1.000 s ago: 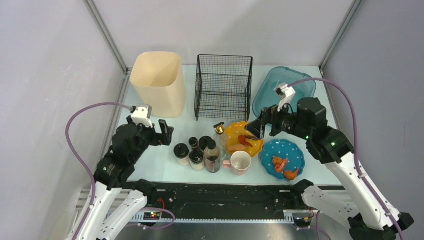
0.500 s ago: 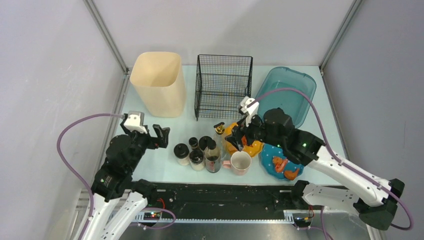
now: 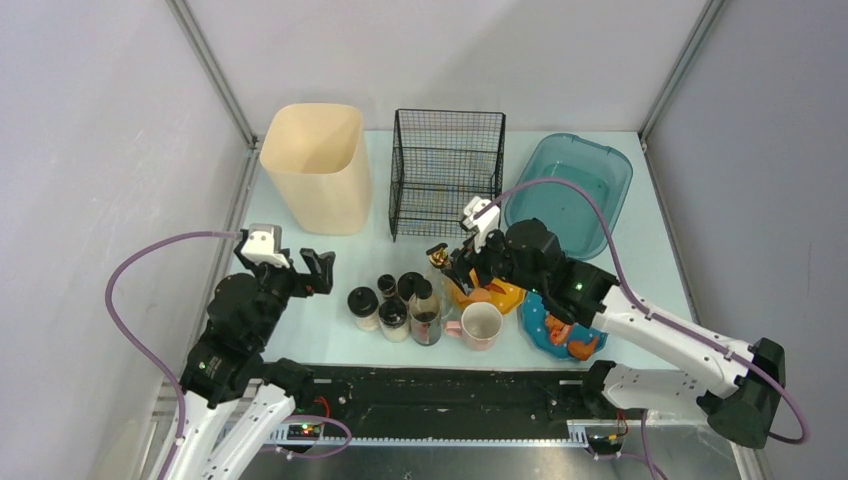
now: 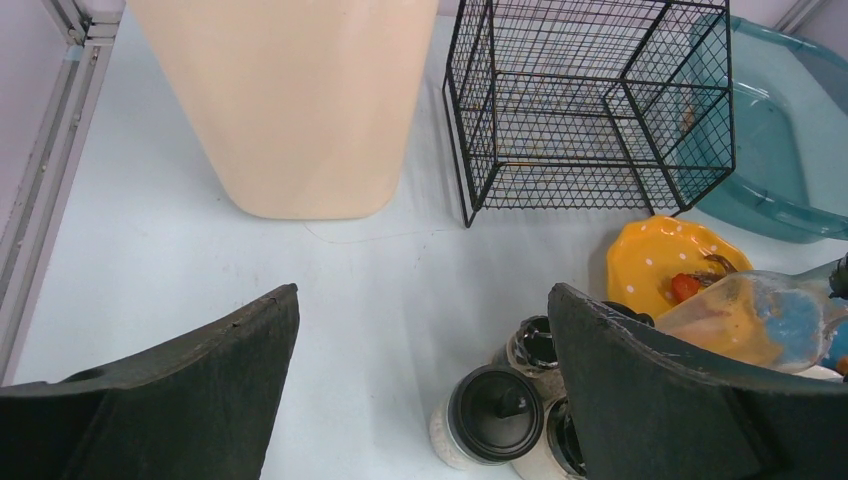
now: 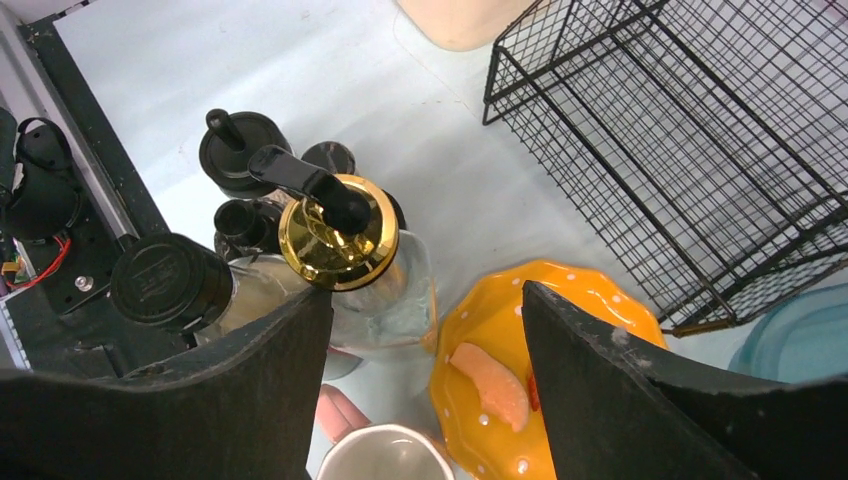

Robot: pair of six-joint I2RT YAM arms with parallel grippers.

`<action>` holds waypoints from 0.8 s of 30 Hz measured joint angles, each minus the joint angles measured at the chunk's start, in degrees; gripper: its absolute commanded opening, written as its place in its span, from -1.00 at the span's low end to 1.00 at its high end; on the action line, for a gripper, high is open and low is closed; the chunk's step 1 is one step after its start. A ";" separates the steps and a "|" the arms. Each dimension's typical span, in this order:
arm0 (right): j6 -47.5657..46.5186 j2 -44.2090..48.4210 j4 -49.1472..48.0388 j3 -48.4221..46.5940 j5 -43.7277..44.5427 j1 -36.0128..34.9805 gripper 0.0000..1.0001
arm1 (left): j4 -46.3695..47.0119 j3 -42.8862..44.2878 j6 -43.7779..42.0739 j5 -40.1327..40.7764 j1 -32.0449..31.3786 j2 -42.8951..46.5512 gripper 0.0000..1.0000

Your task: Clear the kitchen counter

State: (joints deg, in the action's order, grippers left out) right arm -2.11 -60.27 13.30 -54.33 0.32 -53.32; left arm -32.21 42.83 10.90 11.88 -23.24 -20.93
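The pale mint-blue kitchen counter holds a cluster of black-lidded jars and bottles, a gold-capped pump bottle, a pink mug, a yellow dotted plate with food pieces and a blue dotted plate with food. My right gripper is open and empty, hovering above the gold-capped bottle and the yellow plate. My left gripper is open and empty, left of the jars, above bare counter.
A cream bin stands at the back left, a black wire basket at the back middle and a translucent teal tub at the back right. A black rail runs along the front edge.
My right arm has swung left and down from the teal tub to above the yellow plate and gold-capped bottle. My left arm has drifted slightly left. Both grippers stay open.
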 measured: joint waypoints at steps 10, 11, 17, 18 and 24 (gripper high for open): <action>0.83 -2.19 -5.31 1.97 -2.80 -0.26 0.40 | 0.15 -0.46 -0.39 0.04 0.00 0.00 0.97; 1.03 -2.21 -5.84 2.32 -3.17 -0.28 0.38 | 0.17 -0.63 -0.39 0.04 0.00 0.00 0.97; 2.64 -3.08 -9.94 4.33 -4.37 -0.90 0.27 | 0.24 -0.87 -0.42 0.07 0.00 -0.02 0.97; 2.99 -3.19 -10.80 4.79 -4.52 -1.05 0.25 | 0.22 -0.87 -0.42 0.07 0.00 -0.02 0.97; 4.17 -3.28 -16.13 8.41 -4.59 -1.84 0.14 | 0.33 -0.87 -0.42 0.11 0.00 -0.02 0.97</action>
State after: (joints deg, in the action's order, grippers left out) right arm 2.07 -63.55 -2.83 -45.91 -4.27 -55.16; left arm -31.88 41.95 10.48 11.99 -23.24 -20.95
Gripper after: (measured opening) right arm 0.597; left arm 0.984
